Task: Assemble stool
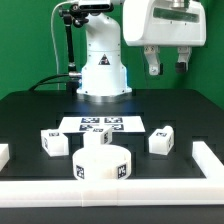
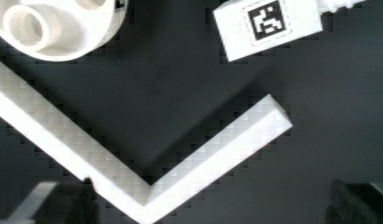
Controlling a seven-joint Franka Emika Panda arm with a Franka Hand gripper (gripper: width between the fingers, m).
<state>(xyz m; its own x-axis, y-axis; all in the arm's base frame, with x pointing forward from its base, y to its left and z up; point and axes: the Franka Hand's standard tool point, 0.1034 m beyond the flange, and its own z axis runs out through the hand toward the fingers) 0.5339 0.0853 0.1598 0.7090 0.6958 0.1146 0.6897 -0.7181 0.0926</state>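
Note:
The white round seat (image 1: 103, 163) stands on the black table near the front, with tags on its side. One blocky white leg (image 1: 55, 143) lies to its left in the exterior view, one (image 1: 98, 139) sits just behind it, and one (image 1: 160, 141) lies to its right. My gripper (image 1: 167, 64) hangs high above the table at the exterior view's right, open and empty. In the wrist view the seat (image 2: 60, 22) and a tagged leg (image 2: 273, 25) show far below, and my gripper (image 2: 202, 203) has its dark fingers (image 2: 46, 205) wide apart with nothing between them.
The marker board (image 1: 100, 125) lies in front of the robot base (image 1: 103, 70). White border rails run along the front (image 1: 110, 196) and the right side (image 1: 210, 156). Their corner (image 2: 152, 185) shows below my gripper in the wrist view.

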